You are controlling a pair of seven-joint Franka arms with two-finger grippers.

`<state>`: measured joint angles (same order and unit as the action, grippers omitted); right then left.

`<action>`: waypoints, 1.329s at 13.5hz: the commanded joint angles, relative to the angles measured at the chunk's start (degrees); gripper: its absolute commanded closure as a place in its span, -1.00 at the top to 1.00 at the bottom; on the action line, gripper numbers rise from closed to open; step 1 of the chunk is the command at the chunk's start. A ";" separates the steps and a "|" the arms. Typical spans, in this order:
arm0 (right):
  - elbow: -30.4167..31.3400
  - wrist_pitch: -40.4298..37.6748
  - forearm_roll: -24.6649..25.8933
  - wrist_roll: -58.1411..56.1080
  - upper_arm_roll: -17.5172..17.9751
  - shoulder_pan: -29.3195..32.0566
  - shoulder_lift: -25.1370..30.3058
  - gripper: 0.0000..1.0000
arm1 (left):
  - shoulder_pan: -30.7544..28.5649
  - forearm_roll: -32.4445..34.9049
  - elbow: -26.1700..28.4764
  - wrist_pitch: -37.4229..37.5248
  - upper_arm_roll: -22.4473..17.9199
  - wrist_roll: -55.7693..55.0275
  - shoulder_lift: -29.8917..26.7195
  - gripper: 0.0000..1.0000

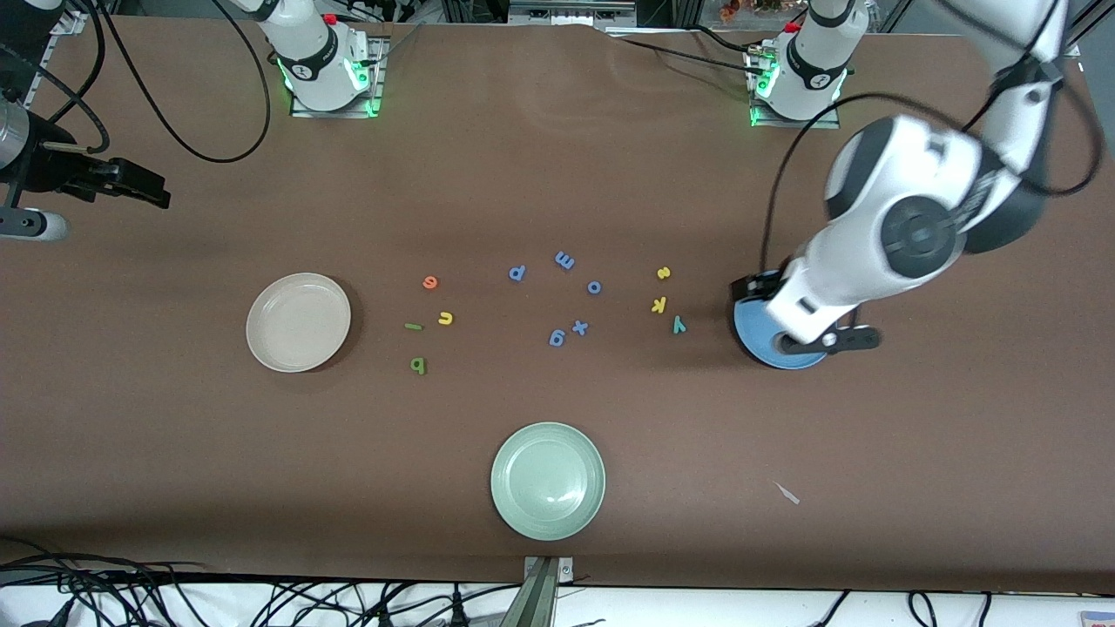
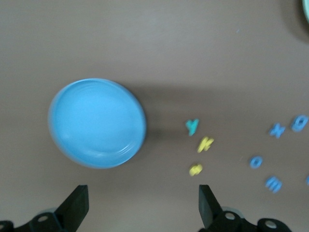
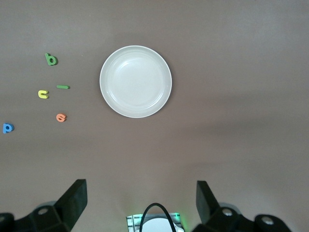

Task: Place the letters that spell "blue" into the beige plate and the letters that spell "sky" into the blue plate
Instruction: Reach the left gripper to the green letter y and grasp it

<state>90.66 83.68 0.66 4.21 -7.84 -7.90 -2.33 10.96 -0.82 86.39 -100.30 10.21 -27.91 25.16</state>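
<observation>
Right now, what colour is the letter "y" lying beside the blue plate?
Teal: the "y" shows best in the left wrist view, close to the yellow "k".

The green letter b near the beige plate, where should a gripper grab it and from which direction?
Take the green b from straight above, fingers closing across its stem and bowl. It lies flat on the table with bare surface all round, so probably only its thin edges can be pinched.

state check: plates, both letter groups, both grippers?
beige plate: empty, on table
blue plate: empty, under left arm
pale green plate: empty
"blue" letters: loose on table beside beige plate
"sky" letters: loose on table beside blue plate
periwinkle letters: scattered mid-table
left gripper: open, holding nothing
right gripper: open, holding nothing
</observation>
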 commanded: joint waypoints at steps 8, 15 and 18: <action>-0.22 -0.45 0.66 -0.43 -0.25 -0.10 0.31 1.00 | 5.48 0.73 6.93 -16.23 -0.19 -9.29 10.43 1.00; -0.22 -0.19 0.75 -0.35 -0.25 0.17 0.13 1.00 | 6.00 0.82 12.92 -27.39 -0.19 -5.68 12.54 0.75; -0.31 -0.10 0.66 -0.17 -0.25 0.25 0.13 1.00 | 6.09 1.69 13.19 -28.63 -0.19 -4.44 13.24 0.33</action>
<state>90.66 83.71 0.70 4.21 -8.06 -7.75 -2.44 16.92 -0.60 99.22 -127.79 10.02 -34.00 38.30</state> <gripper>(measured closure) 0.000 0.194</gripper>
